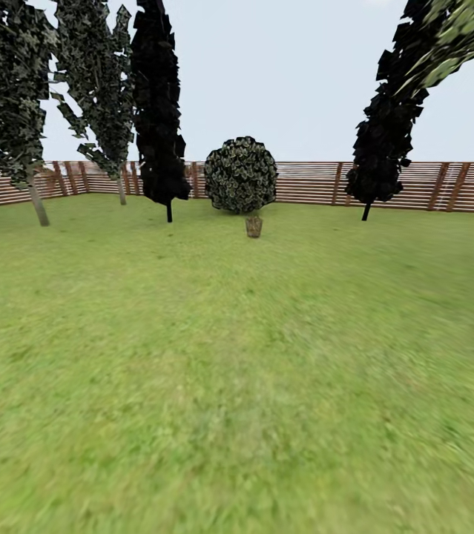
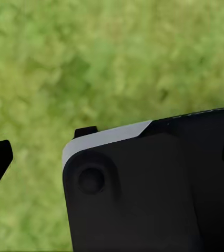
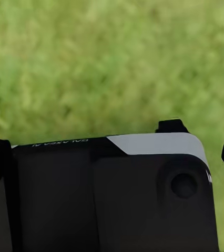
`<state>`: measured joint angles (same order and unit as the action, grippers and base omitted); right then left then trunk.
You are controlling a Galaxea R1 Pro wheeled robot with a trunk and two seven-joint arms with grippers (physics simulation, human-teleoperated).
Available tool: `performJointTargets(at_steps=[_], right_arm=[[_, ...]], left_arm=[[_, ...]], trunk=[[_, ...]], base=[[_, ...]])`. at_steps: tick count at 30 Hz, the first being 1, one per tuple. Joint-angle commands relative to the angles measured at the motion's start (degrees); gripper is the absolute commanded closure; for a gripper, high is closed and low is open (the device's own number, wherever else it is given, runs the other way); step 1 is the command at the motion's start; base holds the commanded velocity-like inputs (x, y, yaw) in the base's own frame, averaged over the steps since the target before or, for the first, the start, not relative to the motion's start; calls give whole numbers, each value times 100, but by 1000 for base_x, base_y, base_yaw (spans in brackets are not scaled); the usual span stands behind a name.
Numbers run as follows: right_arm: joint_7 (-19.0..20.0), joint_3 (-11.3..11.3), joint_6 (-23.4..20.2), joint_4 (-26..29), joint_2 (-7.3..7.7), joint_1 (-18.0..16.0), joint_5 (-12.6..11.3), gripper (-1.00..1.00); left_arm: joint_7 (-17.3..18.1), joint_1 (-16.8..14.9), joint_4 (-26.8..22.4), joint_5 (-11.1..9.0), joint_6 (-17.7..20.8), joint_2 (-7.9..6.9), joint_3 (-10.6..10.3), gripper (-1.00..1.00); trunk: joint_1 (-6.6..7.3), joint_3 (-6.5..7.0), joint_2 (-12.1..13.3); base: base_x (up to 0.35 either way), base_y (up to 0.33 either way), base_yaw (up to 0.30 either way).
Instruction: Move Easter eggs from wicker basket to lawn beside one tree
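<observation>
You see a rough, matt lawn (image 1: 237, 386), a woven wicker basket (image 1: 254, 226), and a slatted wooden fence (image 1: 415, 185) behind it.

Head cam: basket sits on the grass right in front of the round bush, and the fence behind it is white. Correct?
Not quite. The basket does stand on the grass just in front of the round bush, but the fence behind is brown wooden slats, not white. The head view shows it.

A fenced garden is showing here: a wide green lawn (image 1: 237, 371) is stretching to a brown slatted wooden fence (image 1: 415, 185), with dark cone-shaped trees (image 1: 159, 111) and 1 round bush (image 1: 240, 175) standing before it under open sky.
</observation>
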<state>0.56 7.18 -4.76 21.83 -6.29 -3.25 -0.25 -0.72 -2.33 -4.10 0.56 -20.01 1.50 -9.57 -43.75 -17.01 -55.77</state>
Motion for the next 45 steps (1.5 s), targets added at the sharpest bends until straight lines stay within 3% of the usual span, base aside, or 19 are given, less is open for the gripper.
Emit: performJointTargets(at_steps=[1,45], right_arm=[[6,27,-34,14,-5,0,-2,-100],[6,12,-34,14,-13,0,-1,-100]], left_arm=[[-8,-4,6,5,-20,0,-19,-100],[-8,-4,6,-3,-21,0,-16,-100]], trunk=[[-4,-7,-4],[-4,-7,-4]], base=[[337,82,0],[267,218,-237]])
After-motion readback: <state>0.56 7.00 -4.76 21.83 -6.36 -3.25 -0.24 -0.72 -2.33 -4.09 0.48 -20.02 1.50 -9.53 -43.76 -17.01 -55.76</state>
